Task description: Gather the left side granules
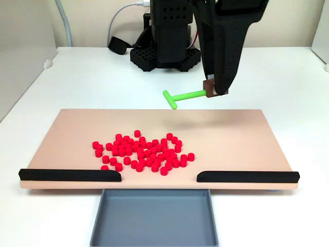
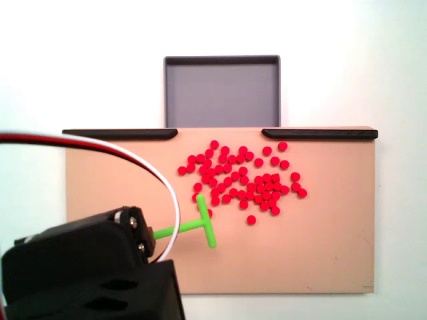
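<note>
At the bottom centre of a fixed view, the grey tray (image 1: 154, 218) sits under the gap between two black rails (image 1: 70, 175) on the tan board (image 1: 247, 139), apparently so swept pieces drop in. The granules (image 1: 143, 152) lie clustered left of centre on the board, short of that gap. Behind them, the claw (image 1: 216, 91) is clenched on the green T-shaped tool (image 1: 180, 97), crossbar poised above the board's middle as if to rake; no writing is legible.
</note>
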Tool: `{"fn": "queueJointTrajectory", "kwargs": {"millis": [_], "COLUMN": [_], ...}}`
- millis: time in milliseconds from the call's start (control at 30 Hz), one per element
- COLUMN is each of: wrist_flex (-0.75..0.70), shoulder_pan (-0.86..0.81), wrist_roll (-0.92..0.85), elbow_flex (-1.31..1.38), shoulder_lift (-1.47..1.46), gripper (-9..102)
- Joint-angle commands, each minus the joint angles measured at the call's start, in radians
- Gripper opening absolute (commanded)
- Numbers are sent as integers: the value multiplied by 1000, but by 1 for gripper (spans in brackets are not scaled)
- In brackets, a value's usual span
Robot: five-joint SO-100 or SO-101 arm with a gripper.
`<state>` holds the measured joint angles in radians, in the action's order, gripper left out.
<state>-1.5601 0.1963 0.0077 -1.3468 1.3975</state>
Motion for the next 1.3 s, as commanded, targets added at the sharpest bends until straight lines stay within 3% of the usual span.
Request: {"fn": "queueJointTrajectory", "kwargs": {"millis": [0,1267], "wrist_flex": [-3,-3], "shoulder_pan": [15,120], "wrist_roll": [54,314], "elbow_flex": [48,368], "shoulder_lift": [-12,-321], "gripper": [0,0]}}
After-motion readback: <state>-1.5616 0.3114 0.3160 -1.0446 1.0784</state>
